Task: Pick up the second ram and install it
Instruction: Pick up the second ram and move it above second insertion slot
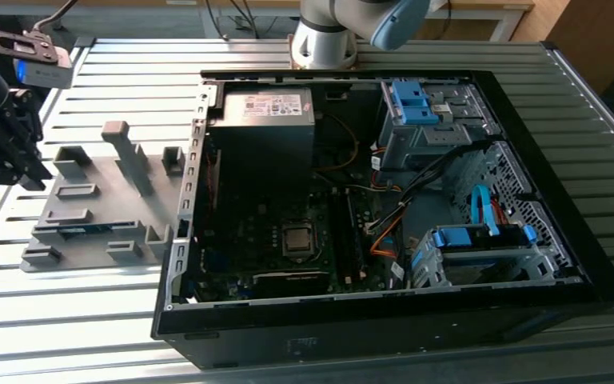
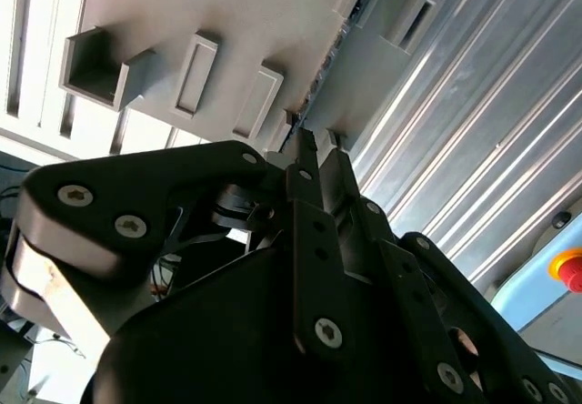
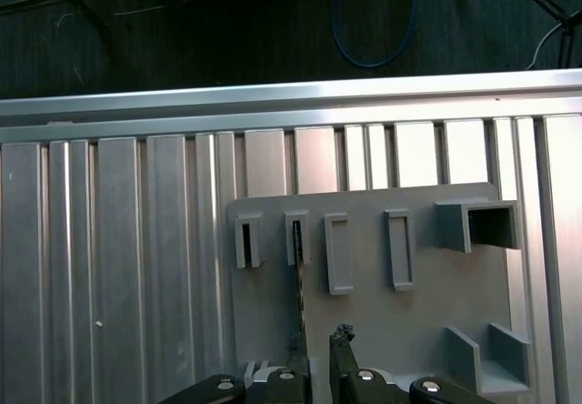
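Your hand [image 3: 318, 354] hangs released, nothing in it, over the grey fixture [image 3: 418, 313]; ram [image 3: 297, 277] sits edge-up below, long axis perp. to closing dir., nearer one finger.

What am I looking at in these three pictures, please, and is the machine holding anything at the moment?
This is one robot arm with a grasping tool at its end. The exterior view comes from a camera off the arm. It shows an open computer case on a ribbed metal table, with a grey plastic fixture beside it on the exterior view's left. The two wrist views come from cameras riding on the arm, and both look past the black tool at that fixture. The thin dark strip standing on edge in one of the fixture's slots is the second ram, a memory stick. The tool hovers close to it, open and holding nothing.
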`<control>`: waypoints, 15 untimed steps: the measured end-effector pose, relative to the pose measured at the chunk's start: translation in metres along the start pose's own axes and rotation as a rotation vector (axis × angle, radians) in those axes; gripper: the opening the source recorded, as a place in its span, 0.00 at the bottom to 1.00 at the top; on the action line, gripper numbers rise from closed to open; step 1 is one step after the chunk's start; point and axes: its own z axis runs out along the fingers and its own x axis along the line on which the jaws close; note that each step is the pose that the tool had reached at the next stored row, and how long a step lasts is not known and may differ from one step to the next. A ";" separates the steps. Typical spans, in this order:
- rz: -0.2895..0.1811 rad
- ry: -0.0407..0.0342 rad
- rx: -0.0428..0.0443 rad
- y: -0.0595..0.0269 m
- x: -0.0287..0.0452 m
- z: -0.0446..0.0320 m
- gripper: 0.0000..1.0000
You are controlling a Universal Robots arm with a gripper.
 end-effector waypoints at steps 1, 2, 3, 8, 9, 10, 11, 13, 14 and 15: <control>0.000 -0.0001 0.0000 0.0000 0.0000 0.0007 0.24; 0.000 0.0000 -0.0001 0.0000 0.0000 0.0013 0.24; 0.000 0.0000 0.0000 0.0000 0.0000 0.0020 0.24; 0.000 0.0000 0.0000 -0.0001 0.0000 0.0057 0.24; 0.000 0.0000 0.0000 -0.0001 0.0000 0.0065 0.24; 0.000 0.0000 -0.0001 -0.0001 0.0000 0.0071 0.24; 0.000 0.0000 0.0000 -0.0001 0.0000 0.0079 0.24; 0.000 0.0001 0.0001 -0.0002 0.0000 0.0098 0.24; 0.000 0.0002 0.0000 -0.0002 0.0001 0.0109 0.24; 0.000 0.0002 0.0001 -0.0002 0.0001 0.0119 0.24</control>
